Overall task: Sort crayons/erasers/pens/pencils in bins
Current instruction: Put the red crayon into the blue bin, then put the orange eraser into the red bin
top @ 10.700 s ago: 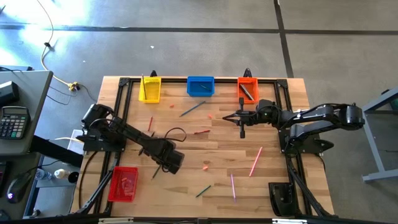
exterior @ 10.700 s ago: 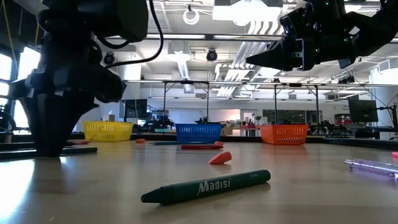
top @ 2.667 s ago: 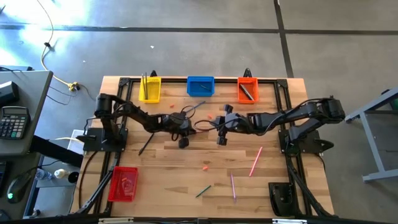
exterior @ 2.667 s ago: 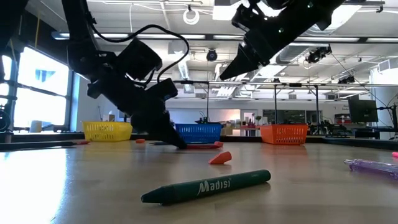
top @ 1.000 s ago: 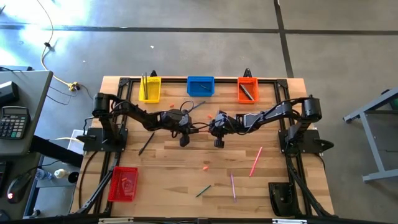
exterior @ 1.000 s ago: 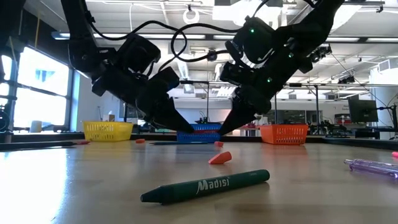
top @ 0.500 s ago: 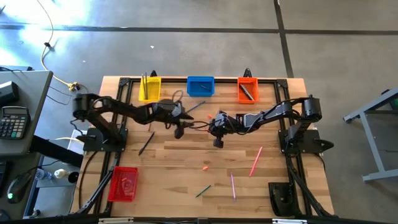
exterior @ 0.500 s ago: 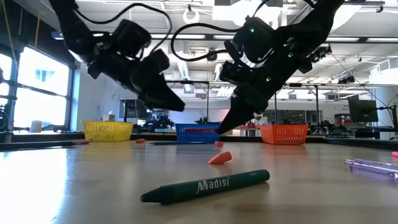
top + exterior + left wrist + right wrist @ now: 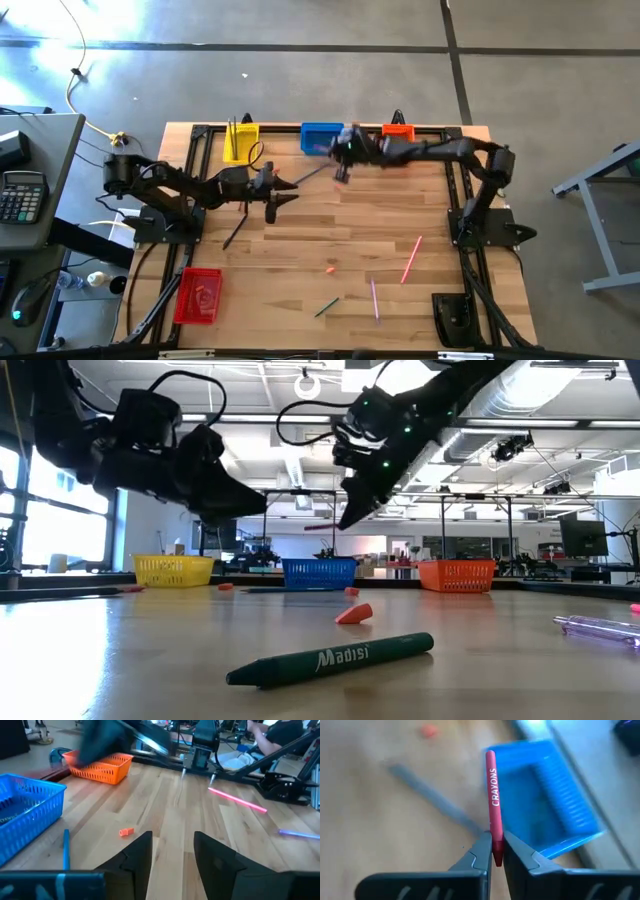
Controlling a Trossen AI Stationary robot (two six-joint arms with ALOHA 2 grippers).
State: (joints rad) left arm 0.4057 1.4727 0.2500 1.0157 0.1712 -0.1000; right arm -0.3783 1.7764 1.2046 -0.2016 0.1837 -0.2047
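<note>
On the left side of the table, the left gripper [image 9: 272, 203] hangs empty with its fingers [image 9: 134, 857] spread apart, well short of the blue bin [image 9: 322, 139]. Near that bin's front edge, the right gripper [image 9: 340, 170] pinches a red crayon [image 9: 492, 800] at its lower end, the stick standing up between closed fingers, the bin lying just beyond it in the right wrist view. The step in hand appears to be carrying this crayon to the blue bin; the next move would call for bringing it over the open tray and letting go.

Counted from above, left to right: four bins, the red bin [image 9: 198, 297] well in front of the blue one, the yellow bin [image 9: 240, 143] to its left, the orange bin [image 9: 398, 137] to its right. Loose sticks include a dark pencil [image 9: 235, 231], a grey-blue stick [image 9: 310, 175], a green crayon [image 9: 330, 659], and a pink and a purple pen. One small eraser [image 9: 330, 267] lies well in front.
</note>
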